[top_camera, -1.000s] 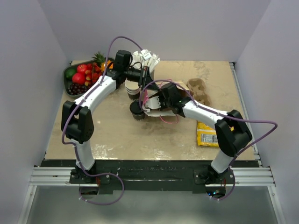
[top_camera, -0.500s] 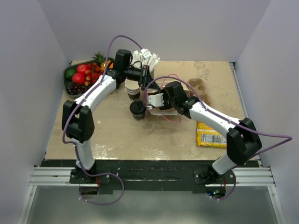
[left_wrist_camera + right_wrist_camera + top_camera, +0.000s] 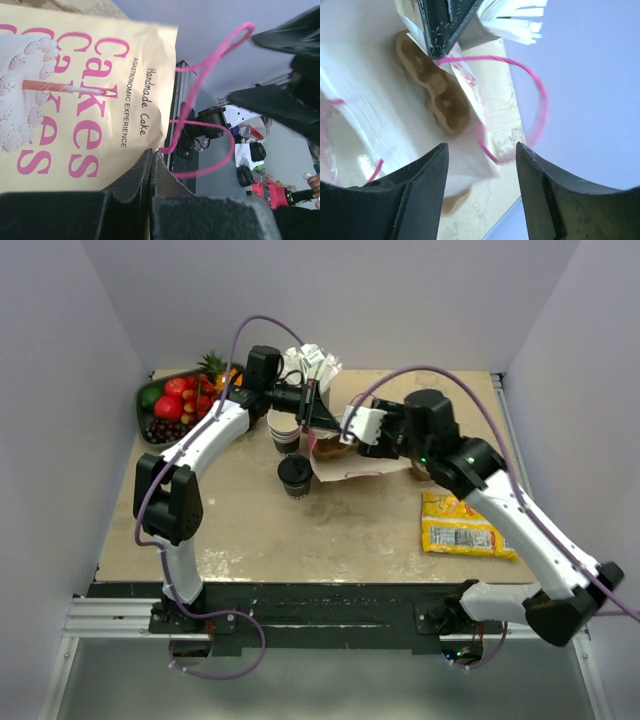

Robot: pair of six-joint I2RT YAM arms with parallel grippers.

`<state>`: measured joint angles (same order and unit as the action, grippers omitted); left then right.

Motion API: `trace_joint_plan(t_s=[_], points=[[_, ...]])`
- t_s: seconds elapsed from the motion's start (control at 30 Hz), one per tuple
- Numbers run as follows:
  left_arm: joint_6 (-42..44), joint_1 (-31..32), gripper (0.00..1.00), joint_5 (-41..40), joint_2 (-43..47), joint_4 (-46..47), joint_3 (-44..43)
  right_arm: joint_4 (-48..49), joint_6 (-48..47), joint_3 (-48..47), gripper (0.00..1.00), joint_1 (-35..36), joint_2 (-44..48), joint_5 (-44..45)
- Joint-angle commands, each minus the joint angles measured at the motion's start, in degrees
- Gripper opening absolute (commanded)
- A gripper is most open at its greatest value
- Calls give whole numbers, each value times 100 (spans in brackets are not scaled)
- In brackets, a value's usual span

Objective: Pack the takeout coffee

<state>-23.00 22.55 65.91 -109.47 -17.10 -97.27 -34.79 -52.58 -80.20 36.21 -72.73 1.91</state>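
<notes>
Left fingers point(image 3: 127, 189) are pressed tight together, pinching the edge of the paper bag point(image 3: 75, 100). It's a cream bag with pink "Cakes" lettering, and its pink handle point(image 3: 210, 55) loops free past the rim. Over to the right fingers point(image 3: 415, 195) - spread wide, nothing between them, hanging in the air above the bag's pale inside. From there the tip of the left arm shows at the top, clamped on the bag's rim, with white straws point(image 3: 512, 17) just behind it. A brown cardboard cup tray point(image 3: 437, 95) shows by the bag, though whether it sits inside or behind it is hard to tell.

From overhead, the coffee cup point(image 3: 294, 472) stands upright on the worktop point(image 3: 250, 530) with its black lid on - outside the bag, just beside the bag's left end and untouched by either arm. A stack of cups point(image 3: 284, 432) stands right behind it. The bowl of fruit point(image 3: 172, 405) sits in the far left corner, well apart, and a yellow packet point(image 3: 462, 527) lies flat under the right arm, near the right edge.
</notes>
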Motion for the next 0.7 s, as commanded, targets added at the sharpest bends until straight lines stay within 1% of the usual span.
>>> trace_joint_plan(t_s=[0.0, 0.07, 0.13, 0.2, 0.23, 0.27, 0.3, 0.33, 0.37, 0.4, 0.47, 0.6, 0.67], points=[[51, -5, 0, 18, -118, -12, -213, -1187, 230, 83, 58, -35, 584, -490], [59, -5, 0, 18, -153, -4, -239, -1512, 301, 189, 57, -26, 724, -621], [51, -5, 0, 10, -189, -4, -283, -1828, 318, 225, 57, -35, 778, -937], [50, -5, 0, 10, -197, 5, -310, -2031, 310, 163, 59, -26, 804, -1192], [24, -5, 0, 27, -206, -3, -310, -2311, 188, 128, 60, -26, 813, -1263], [33, -5, 0, 27, -215, -4, -301, -2461, 134, 102, 61, -26, 822, -1333], [42, -5, 0, 36, -224, -4, -275, -2576, 73, 145, 65, -35, 883, -1412], [33, -5, 0, 36, -215, -4, -257, -2847, -171, 189, 67, -26, 909, -1474], [24, -5, 0, 36, -215, 5, -240, -2928, -217, 233, 68, -26, 936, -1492], [24, -5, 0, 45, -206, 14, -222, -2937, -218, 355, 71, -26, 979, -1483], [15, -5, 0, 45, -198, 32, -222, -2885, -200, 435, 72, -26, 1059, -1439], [-20, -5, 0, 80, -180, 67, -274, -2744, -121, 497, 74, -26, 1068, -1308], [-38, -5, 0, 80, -189, 76, -292, -2429, -34, 602, 75, -26, 1129, -1107]])
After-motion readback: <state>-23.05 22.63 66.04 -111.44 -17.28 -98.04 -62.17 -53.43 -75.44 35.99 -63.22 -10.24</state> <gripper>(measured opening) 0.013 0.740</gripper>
